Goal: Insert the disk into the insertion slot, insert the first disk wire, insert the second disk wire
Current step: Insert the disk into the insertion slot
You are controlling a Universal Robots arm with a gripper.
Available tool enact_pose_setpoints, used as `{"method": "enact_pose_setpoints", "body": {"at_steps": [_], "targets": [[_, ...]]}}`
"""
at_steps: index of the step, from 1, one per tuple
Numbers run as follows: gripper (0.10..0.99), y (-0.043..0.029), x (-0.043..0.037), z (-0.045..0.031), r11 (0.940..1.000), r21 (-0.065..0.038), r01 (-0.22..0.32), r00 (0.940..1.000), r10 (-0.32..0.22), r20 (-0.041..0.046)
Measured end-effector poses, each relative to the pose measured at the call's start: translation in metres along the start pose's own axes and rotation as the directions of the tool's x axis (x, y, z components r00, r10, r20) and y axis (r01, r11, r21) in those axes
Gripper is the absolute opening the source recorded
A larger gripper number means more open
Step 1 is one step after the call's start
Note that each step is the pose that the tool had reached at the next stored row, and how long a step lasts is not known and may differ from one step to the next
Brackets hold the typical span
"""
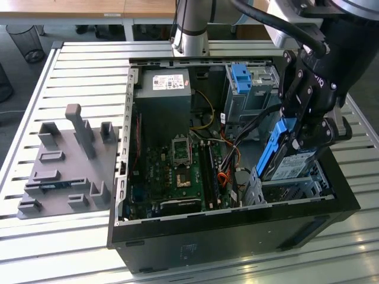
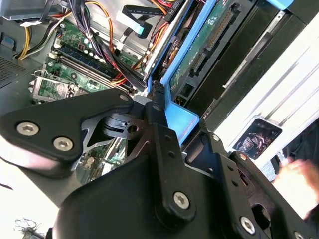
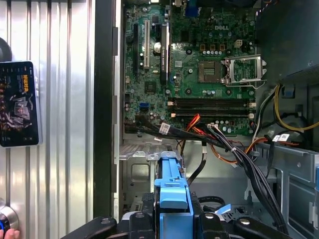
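The gripper (image 1: 306,137) has its fingers (image 2: 160,117) clamped on the upper end of the disk (image 1: 291,163), gripping its blue carrier (image 2: 182,117). The disk hangs steeply tilted. Its long axis runs down from the fingers toward the slot (image 1: 296,190), the low silver cage at the exterior view's right of the case (image 1: 237,231). The disk's lower end is just at the slot's mouth, and whether they touch cannot be told. The disk is not yet seated flat.

There is one disk, one gripper, one slot and one taller cage (image 1: 251,89) with a blue bracket. Several cables (image 3: 234,149) lie loose beside the slot, and which two serve the disk cannot be told.
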State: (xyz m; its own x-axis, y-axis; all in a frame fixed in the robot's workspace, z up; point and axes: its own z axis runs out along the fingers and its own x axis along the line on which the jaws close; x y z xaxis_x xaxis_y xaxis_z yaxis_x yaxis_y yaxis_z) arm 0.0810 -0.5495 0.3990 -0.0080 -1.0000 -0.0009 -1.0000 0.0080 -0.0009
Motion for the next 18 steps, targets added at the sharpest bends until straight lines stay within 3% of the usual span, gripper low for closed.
{"method": "enact_pose_setpoints", "body": {"at_steps": [18], "targets": [[0.365,0.0000,0.0000,0.0054,1.0000,0.000,0.000,1.0000,0.000,0.0000]]}}
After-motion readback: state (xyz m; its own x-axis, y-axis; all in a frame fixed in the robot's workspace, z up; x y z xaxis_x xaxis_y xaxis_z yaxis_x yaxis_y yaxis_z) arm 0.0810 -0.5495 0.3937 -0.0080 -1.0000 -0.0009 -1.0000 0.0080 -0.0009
